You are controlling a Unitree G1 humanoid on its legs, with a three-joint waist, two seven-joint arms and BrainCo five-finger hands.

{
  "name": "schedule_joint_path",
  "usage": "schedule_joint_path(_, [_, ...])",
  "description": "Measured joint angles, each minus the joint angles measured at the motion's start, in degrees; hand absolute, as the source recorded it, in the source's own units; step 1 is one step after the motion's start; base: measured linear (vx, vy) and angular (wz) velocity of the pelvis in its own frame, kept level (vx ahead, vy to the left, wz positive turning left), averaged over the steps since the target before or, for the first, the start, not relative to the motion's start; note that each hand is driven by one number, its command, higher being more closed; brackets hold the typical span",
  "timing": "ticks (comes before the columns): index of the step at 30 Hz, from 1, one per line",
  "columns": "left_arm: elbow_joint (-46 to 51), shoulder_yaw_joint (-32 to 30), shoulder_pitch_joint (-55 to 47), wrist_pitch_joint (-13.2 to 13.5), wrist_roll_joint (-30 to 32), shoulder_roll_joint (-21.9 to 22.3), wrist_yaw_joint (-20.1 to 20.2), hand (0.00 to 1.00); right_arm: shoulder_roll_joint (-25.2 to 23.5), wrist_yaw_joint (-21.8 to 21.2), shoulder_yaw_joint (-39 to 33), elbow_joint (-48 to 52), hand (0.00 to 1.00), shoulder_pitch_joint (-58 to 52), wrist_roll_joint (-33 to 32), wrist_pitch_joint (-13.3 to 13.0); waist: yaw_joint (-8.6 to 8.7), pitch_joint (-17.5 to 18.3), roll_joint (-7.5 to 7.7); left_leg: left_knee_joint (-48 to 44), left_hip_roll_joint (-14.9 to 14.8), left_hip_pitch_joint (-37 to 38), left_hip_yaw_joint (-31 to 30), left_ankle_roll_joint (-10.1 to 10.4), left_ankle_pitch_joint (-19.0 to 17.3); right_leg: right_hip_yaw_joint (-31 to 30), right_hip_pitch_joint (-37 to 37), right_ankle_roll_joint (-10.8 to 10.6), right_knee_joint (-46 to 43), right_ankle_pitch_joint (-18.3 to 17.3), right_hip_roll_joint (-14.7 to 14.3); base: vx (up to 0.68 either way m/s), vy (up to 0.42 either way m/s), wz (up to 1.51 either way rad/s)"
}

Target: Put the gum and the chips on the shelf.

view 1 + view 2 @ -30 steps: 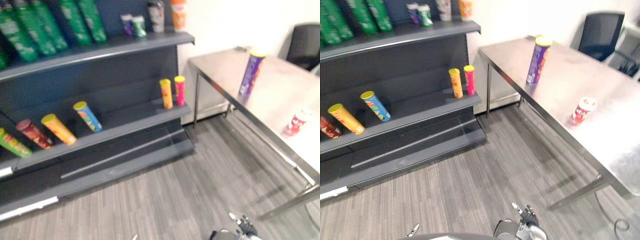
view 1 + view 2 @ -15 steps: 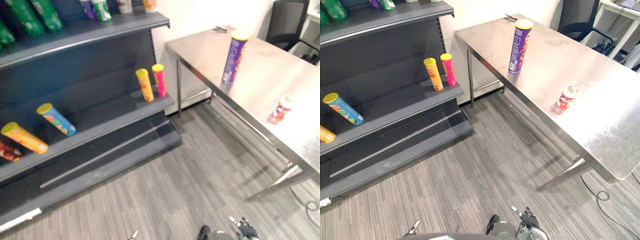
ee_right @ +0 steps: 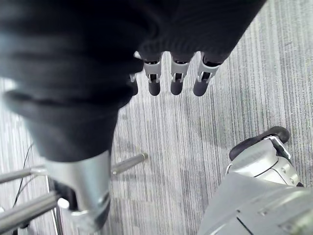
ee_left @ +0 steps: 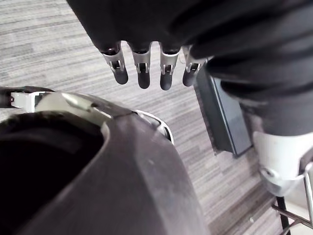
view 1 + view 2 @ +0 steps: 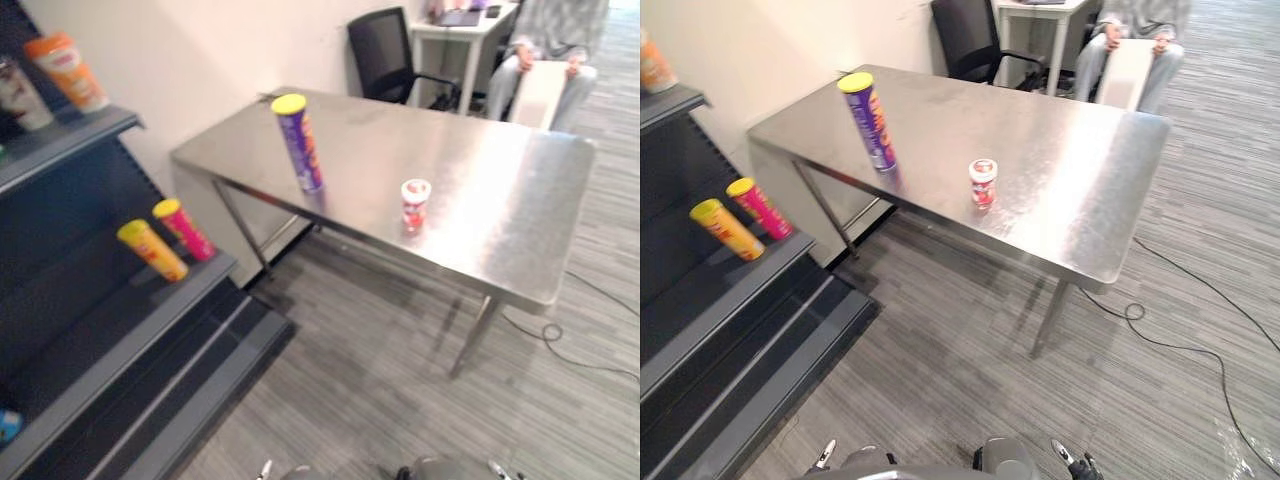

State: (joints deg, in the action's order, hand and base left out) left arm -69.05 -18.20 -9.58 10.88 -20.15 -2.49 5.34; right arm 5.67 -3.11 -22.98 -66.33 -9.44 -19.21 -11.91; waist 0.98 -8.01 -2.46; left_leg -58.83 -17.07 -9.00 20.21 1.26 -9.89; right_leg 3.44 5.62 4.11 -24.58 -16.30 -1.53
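A tall purple chips can with a yellow lid stands upright on the steel table, near its left end. A small red and white gum tub stands to the right of it, close to the table's near edge. The dark shelf rises at the left. My left hand hangs low above the floor with straight fingers and holds nothing. My right hand hangs the same way, empty, far from the table.
A yellow can and a pink can stand on the middle shelf, an orange cup on the top one. Behind the table stand a black chair and a white desk with a seated person.
The camera has swung to the right: the shelf has slid off to the left and the table now sits in the middle. The cans keep their places; both hands have moved with the turn.
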Motion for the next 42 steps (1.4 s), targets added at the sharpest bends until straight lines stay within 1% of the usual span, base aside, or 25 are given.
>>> schedule_joint_path(1, [1.37, -0.19, -0.82, 0.30, -0.08, 0.18, 0.05, 0.00, -0.45, 0.13, -0.38, 0.06, 0.00, -0.31, -0.86, -0.05, -0.17, 0.05, 0.42, 2.68, 1.33, -1.13, -1.46, 0.49, -1.71, -1.66, -1.63, -0.14, 1.01, 0.07, -0.20, 0.17, 0.047, -0.74])
schedule_joint_path(2, [1.86, -0.17, -1.01, 0.41, -0.08, 0.29, 0.04, 0.00, -0.49, 0.16, -0.38, 0.16, 0.00, -0.26, -1.19, -0.06, -0.17, 0.04, 0.51, 4.20, 2.06, -1.99, -2.72, 0.65, -2.22, -2.62, -2.47, -0.24, 1.53, 0.08, -0.35, 0.15, 0.092, -0.89])
schedule_joint_path(3, [2.25, -0.22, -0.97, 0.70, -0.09, 0.40, 0.05, 0.00, -0.55, 0.11, -0.15, 0.29, 0.00, 0.08, -1.24, -0.09, -0.62, 0.05, 0.59, 8.61, 3.77, -3.22, -5.75, 0.75, -3.06, -5.23, -3.65, -0.77, 2.49, 0.24, -0.59, 0.13, 0.107, -0.86])
schedule_joint_path(4, [2.53, -0.27, -0.97, 0.75, -0.10, 0.47, 0.05, 0.00, -0.64, 0.09, -0.03, 0.33, 0.00, 0.47, -1.34, -0.16, -1.14, 0.09, 0.69, 11.48, 4.60, -3.60, -7.38, 0.81, -3.16, -7.04, -3.83, -1.12, 2.69, 0.33, -0.75, 0.16, 0.181, -1.31])
schedule_joint_path(5, [3.08, -0.47, -0.95, 1.13, -0.09, 0.70, 0.06, 0.00, -0.87, 0.05, 0.60, 0.44, 0.00, 1.31, -1.44, -0.39, -2.04, 0.13, 0.82, 18.22, 5.94, -3.79, -11.11, 1.00, -3.21, -10.12, -3.86, -1.78, 2.75, 0.12, -0.79, 0.17, 0.228, -1.33])
schedule_joint_path(6, [3.08, -1.43, -0.79, 1.19, -0.11, 1.04, 0.16, 0.00, -1.27, -0.03, 1.43, 0.79, 0.00, 1.81, -1.42, -0.69, -2.19, 0.21, 0.91, 25.11, 6.84, -3.70, -15.08, 1.11, -2.92, -12.81, -3.90, -2.64, 2.68, -0.52, -0.75, 0.18, 0.249, -1.27])
schedule_joint_path(7, [3.05, -1.96, -0.81, 1.19, -0.12, 1.22, 0.16, 0.00, -1.46, -0.03, 1.82, 1.00, 0.00, 2.09, -1.42, -0.77, -2.18, 0.22, 0.90, 28.05, 6.97, -3.58, -16.66, 0.96, -2.56, -13.89, -3.90, -2.93, 2.59, -0.84, -0.66, 0.24, 0.357, -0.99])
schedule_joint_path(8, [3.05, -2.45, -0.85, 1.19, -0.25, 1.42, 0.17, 0.00, -1.71, -0.04, 3.04, 1.44, 0.00, 1.99, -1.42, -0.87, -2.20, 0.24, 0.90, 33.03, 6.95, -2.79, -18.61, 0.86, -1.15, -15.79, -3.95, -3.97, 2.12, -1.70, -0.22, 0.26, 0.409, -0.78])
schedule_joint_path(9, [3.05, -2.44, -1.05, 1.22, -1.28, 2.17, 0.19, 0.00, -1.69, -0.10, 3.71, 1.53, 0.00, 1.62, -1.41, -0.84, -2.26, 0.53, 0.51, 38.40, 6.83, -1.26, -19.30, 0.74, 1.93, -17.17, -3.84, -5.33, 0.95, -2.99, 0.28, 0.27, 0.431, -0.68])
schedule_joint_path(10, [3.00, -2.37, -1.41, 1.22, -1.36, 2.60, 0.20, 0.00, -1.48, -0.16, 3.64, 1.90, 0.00, 1.19, -1.39, -0.84, -2.27, 1.02, -0.27, 40.92, 6.37, -0.36, -19.42, 1.32, 3.80, -17.55, -3.68, -6.09, 0.17, -3.90, 0.23, 0.24, 0.399, -0.50])
schedule_joint_path(11, [2.97, -2.50, -1.51, 1.40, -1.58, 1.82, 0.16, 0.00, -2.25, -0.26, 3.20, 1.94, 0.00, 1.10, -1.36, -0.73, -2.25, 1.85, 0.71, 40.99, 7.87, 0.49, -17.57, 5.98, 2.88, -17.90, -3.38, -7.33, -1.56, -5.14, 2.51, 0.22, 0.347, -0.53])
schedule_joint_path(12, [2.99, -2.58, -1.85, 1.81, -1.63, 1.63, 0.11, 0.00, -2.68, -1.16, 3.01, 1.93, 0.00, 0.72, -1.23, -0.73, -2.61, 3.02, 1.81, 41.31, 9.02, 0.97, -15.18, 5.03, 1.89, -16.19, -2.92, -8.39, -0.57, -4.38, 4.62, 0.21, 0.318, -0.59])
schedule_joint_path(13, [2.99, -2.59, -1.84, 2.19, -1.52, 1.48, 0.13, 0.00, -2.90, -1.28, 2.99, 1.93, 0.00, 1.02, -1.00, -0.76, -2.82, 3.22, 2.24, 41.58, 9.52, 1.49, -14.16, 4.86, 1.52, -15.99, -3.25, -8.84, 0.67, -3.98, 5.60, 0.17, 0.279, -0.70])
schedule_joint_path(15, [1.18, -2.38, -1.43, 2.23, -0.99, 0.44, 0.09, 0.00, -4.15, -1.30, 2.46, 1.87, 0.00, 1.93, -1.00, -0.83, -2.38, 4.26, 2.80, 42.34, 10.75, 3.10, -11.19, 3.40, 0.34, -16.57, -5.26, -10.51, 5.54, -1.46, 7.93, 0.13, 0.274, -0.54])
schedule_joint_path(18, [-0.26, -1.72, -1.24, 2.25, -0.76, 0.21, 0.07, 0.00, -4.56, -1.80, 1.37, 0.09, 0.00, 2.36, -1.00, -0.80, -2.41, 5.14, 2.47, 44.57, 11.56, 5.56, -8.91, 3.09, 0.26, -16.75, -6.14, -10.90, 8.44, 1.56, 8.98, 0.08, 0.168, -0.47])
schedule_joint_path(20, [-1.99, -1.05, -0.28, 2.23, 1.06, -0.18, 0.06, 0.00, -4.23, -2.18, 0.80, -0.40, 0.00, 2.66, -0.99, -0.80, -2.43, 5.63, 1.79, 46.08, 11.69, 6.36, -6.79, 2.90, 0.35, -17.98, -5.73, -10.97, 10.56, 4.21, 9.06, 0.02, 0.142, -0.57])
schedule_joint_path(22, [-3.10, 1.82, 0.15, 2.31, 1.18, -1.09, 0.01, 0.00, -3.70, -2.37, 1.00, -2.18, 0.00, 3.60, -0.97, -0.78, -2.36, 5.87, 1.69, 48.09, 11.82, 6.62, -4.33, 2.45, 0.63, -19.36, -4.24, -11.26, 12.95, 6.74, 9.06, -0.02, 0.113, -0.70])
schedule_joint_path(25, [-3.90, 5.19, 0.75, 2.27, 1.49, -2.07, -0.09, 0.00, -2.76, -2.33, 1.03, -3.26, 0.00, 3.83, -0.95, -0.76, -2.41, 6.00, 1.41, 50.59, 12.07, 7.44, -3.11, 1.88, 1.35, -17.98, -3.29, -11.45, 15.07, 9.67, 9.02, -0.02, 0.058, -0.53])
schedule_joint_path(26, [-3.89, 5.87, 0.79, 2.28, 2.98, -2.33, -0.15, 0.00, -2.14, -2.31, 1.03, -4.13, 0.00, 3.89, -0.89, -0.71, -2.31, 6.05, 1.33, 51.15, 12.27, 7.69, -3.01, 1.71, 1.56, -16.46, -3.32, -11.40, 16.21, 10.81, 9.12, -0.01, 0.054, -0.33])
schedule_joint_path(31, [-4.96, 7.88, 0.92, 2.22, 3.75, -3.46, -0.09, 0.00, -1.32, -2.26, -1.18, -5.16, 0.00, 2.90, -0.89, -0.49, -1.26, 6.34, 1.91, 54.22, 14.54, 8.32, -3.08, 0.67, 3.58, -11.30, -4.56, -11.62, 19.90, 11.68, 11.54, -0.02, 0.026, 0.00])
schedule_joint_path(33, [-4.97, 7.91, 1.13, 2.22, 5.04, -4.05, -0.09, 0.00, -1.14, -2.22, -5.22, -6.39, 0.00, 3.17, -0.89, -0.37, -1.28, 6.45, 2.07, 56.52, 15.53, 8.67, -3.26, 0.50, 5.07, -9.12, -4.96, -12.01, 21.74, 11.90, 12.51, -0.05, -0.019, 0.08])
schedule_joint_path(36, [-4.99, 7.74, 1.36, 2.08, 5.36, -4.16, -0.09, 0.00, -0.68, -1.67, -11.66, -6.52, 0.00, 3.55, -0.88, -0.06, -1.33, 6.18, 2.51, 59.37, 16.03, 9.36, -3.25, 0.64, 6.92, -7.58, -5.05, -12.28, 23.45, 12.06, 12.87, -0.07, -0.047, 0.01])
schedule_joint_path(38, [-4.94, 7.66, 1.33, 1.55, 5.73, -4.04, 0.01, 0.00, 0.87, -1.03, -17.52, -6.48, 0.00, 3.75, -0.77, 0.07, -1.28, 6.38, 2.19, 60.92, 16.15, 9.83, -3.42, 1.19, 7.59, -7.10, -4.94, -12.40, 23.74, 12.12, 12.85, -0.05, -0.035, 0.02])
schedule_joint_path(40, [-4.69, 6.99, 0.83, 1.43, 7.04, -3.88, 0.08, 0.00, 4.37, -0.43, -25.61, -5.71, 0.00, 4.90, -0.79, 0.38, -1.33, 6.48, 1.98, 62.08, 16.39, 10.27, -3.70, 1.27, 7.81, -7.34, -4.89, -12.15, 24.57, 11.97, 12.85, -0.04, -0.024, -0.14])
schedule_joint_path(42, [-4.30, 6.63, 0.19, 1.41, 7.81, -3.85, 0.12, 0.00, 7.56, 0.87, -30.28, -1.98, 0.00, 5.65, -0.87, 0.39, -1.06, 6.47, 2.00, 62.90, 16.54, 10.38, -3.72, 1.31, 7.95, -7.48, -4.50, -12.06, 24.87, 12.03, 12.83, -0.03, -0.014, -0.16])
